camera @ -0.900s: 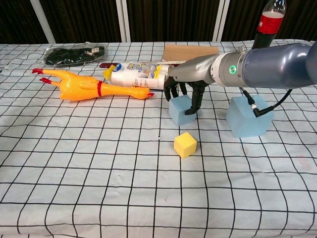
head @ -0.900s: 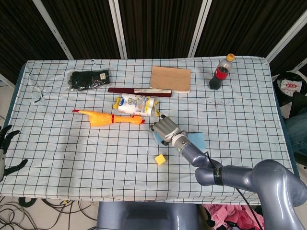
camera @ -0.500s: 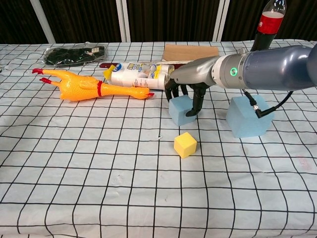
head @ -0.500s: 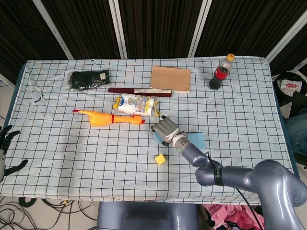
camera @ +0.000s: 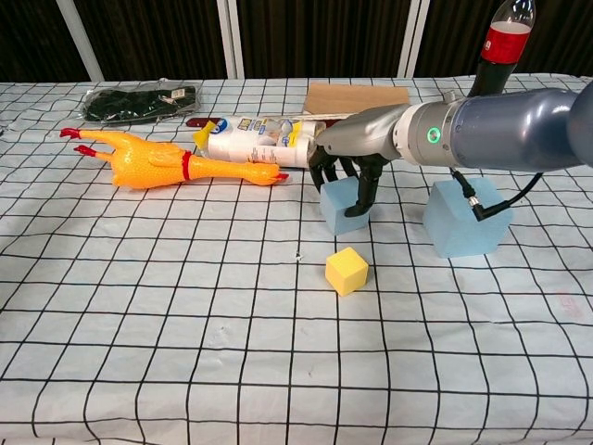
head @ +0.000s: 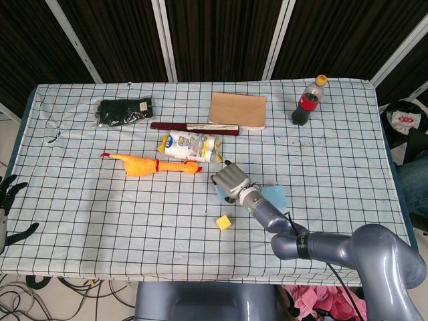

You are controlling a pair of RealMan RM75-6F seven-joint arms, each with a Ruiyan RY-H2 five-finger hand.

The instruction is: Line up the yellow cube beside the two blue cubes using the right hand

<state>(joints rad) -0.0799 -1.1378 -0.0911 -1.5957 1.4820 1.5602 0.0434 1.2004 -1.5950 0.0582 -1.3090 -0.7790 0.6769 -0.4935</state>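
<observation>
Right now the right hand (camera: 347, 171) sits over the nearer blue cube (camera: 345, 208), fingers curled down around its top and sides — gripping it, as far as the chest view shows. The second blue cube (camera: 466, 218) stands apart to the right on the checked bench (camera: 185, 324), partly behind the forearm. The yellow cube (camera: 346, 271) lies alone in front of the held cube, touching neither blue one. In the head view the left hand (head: 8, 200) hangs off the bench's left edge with fingers spread, holding nothing. A rubber chicken (camera: 167, 167) and a white packet (camera: 259, 141) lie just behind — near the right hand.
</observation>
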